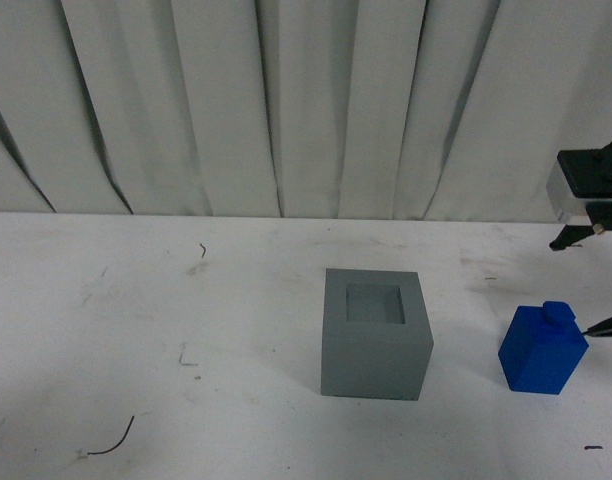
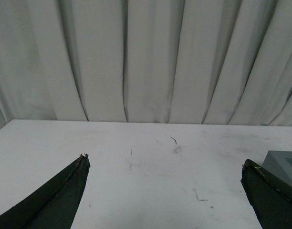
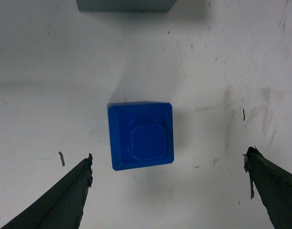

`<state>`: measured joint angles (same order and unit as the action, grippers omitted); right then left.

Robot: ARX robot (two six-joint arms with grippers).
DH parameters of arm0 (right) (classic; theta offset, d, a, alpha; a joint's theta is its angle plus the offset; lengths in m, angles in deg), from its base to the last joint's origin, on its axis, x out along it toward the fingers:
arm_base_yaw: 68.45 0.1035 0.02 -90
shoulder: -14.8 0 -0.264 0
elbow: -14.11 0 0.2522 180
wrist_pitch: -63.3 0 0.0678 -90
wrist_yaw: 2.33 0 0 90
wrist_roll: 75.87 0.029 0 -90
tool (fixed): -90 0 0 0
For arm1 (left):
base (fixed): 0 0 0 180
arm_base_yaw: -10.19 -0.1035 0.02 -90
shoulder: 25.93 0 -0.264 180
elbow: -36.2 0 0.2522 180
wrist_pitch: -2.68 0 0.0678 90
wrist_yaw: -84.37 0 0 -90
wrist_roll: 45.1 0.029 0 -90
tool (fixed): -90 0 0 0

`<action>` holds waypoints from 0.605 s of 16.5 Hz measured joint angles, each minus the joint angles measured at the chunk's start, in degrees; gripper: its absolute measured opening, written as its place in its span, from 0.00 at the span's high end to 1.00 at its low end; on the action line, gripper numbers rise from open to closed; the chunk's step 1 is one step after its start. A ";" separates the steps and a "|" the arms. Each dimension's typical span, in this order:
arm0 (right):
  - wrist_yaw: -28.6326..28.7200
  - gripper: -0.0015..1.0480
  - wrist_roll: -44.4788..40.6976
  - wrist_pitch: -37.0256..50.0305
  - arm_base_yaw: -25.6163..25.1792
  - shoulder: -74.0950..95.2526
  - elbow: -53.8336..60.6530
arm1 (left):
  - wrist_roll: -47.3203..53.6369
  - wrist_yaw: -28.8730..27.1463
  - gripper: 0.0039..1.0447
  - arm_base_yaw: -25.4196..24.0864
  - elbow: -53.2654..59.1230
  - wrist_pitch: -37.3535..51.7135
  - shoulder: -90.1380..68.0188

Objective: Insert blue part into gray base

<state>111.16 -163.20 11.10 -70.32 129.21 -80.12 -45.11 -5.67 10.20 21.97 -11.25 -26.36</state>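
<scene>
Dark tapered fingers of the right tool were seen spread wide apart, open, one to each side of the blue part and touching it nowhere. The tool was held above the part, looking down onto its top. The blue part was stood upright on the white table, with its square knob pointed straight up. Its long axis appeared to run vertically, and it was turned slightly so that a corner faced the front camera.

The gray base was set near the middle of the table, to the left of the blue part and apart from it, with a strip of bare table seen between them. Its square recess was turned upward, and its front face was squared to the front camera.

The left tool was likewise seen open, its fingers spread over bare table, with one corner of the gray base just visible beside one finger. A thin dark curl of thread was noted near the front left of the table, well away from both blocks. A pleated white curtain was hung behind the table.
</scene>
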 joint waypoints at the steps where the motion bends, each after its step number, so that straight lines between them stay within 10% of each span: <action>1: -0.77 0.06 -0.24 0.83 0.00 1.14 -0.04 | 0.00 0.02 0.06 0.00 0.00 -0.02 0.00; 10: -1.20 0.06 -1.73 0.09 0.44 7.41 -1.88 | 0.00 0.02 0.06 0.00 0.00 -0.02 0.00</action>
<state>109.95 -164.93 11.19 -69.88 136.62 -82.00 -45.11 -5.64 10.20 21.97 -11.27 -26.36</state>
